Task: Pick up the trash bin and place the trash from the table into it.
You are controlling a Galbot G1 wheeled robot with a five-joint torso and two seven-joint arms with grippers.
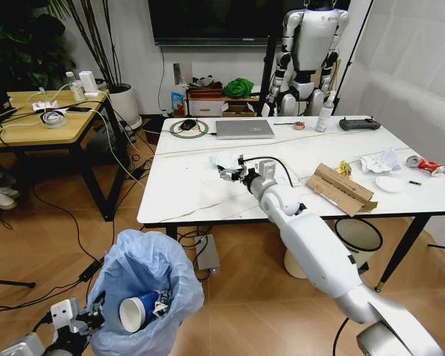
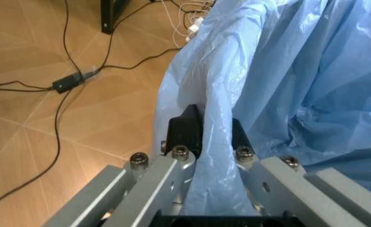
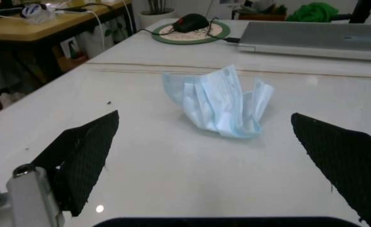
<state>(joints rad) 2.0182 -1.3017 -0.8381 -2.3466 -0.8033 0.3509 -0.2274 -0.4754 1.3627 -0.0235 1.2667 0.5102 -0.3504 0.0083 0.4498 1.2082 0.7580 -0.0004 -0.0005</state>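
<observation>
- The table (image 1: 208,193), a white marble-look top with a black edge, spans the middle of the head view; litter lies across its right half and near its centre.
- The trash bin (image 1: 137,274), lined with a crinkled light-blue bag, sits low at the robot's left, off the table and above the wooden floor, with a blue-white paper cup (image 1: 139,311) lying inside it.
- The left gripper (image 1: 80,320) has its fingers (image 2: 185,130) closed on the trash bin's bag, one black pad on each side of the plastic fold at the rim.
- The right arm reaches over the table, and the right gripper (image 1: 230,174) hovers near the centre with its black pads (image 3: 87,156) spread wide apart, holding nothing.
- A crumpled light-blue face mask (image 3: 220,106) rests on the table just ahead of the right gripper, between the two pads and touching neither.
- Torn brown cardboard (image 1: 341,189) lies to the right of the arm.
- Farther right sit a white paper plate (image 1: 389,184), crumpled white tissues (image 1: 380,162) and a crushed red can (image 1: 428,165).
- A closed laptop (image 1: 243,128) lies at the table's far side.
</observation>
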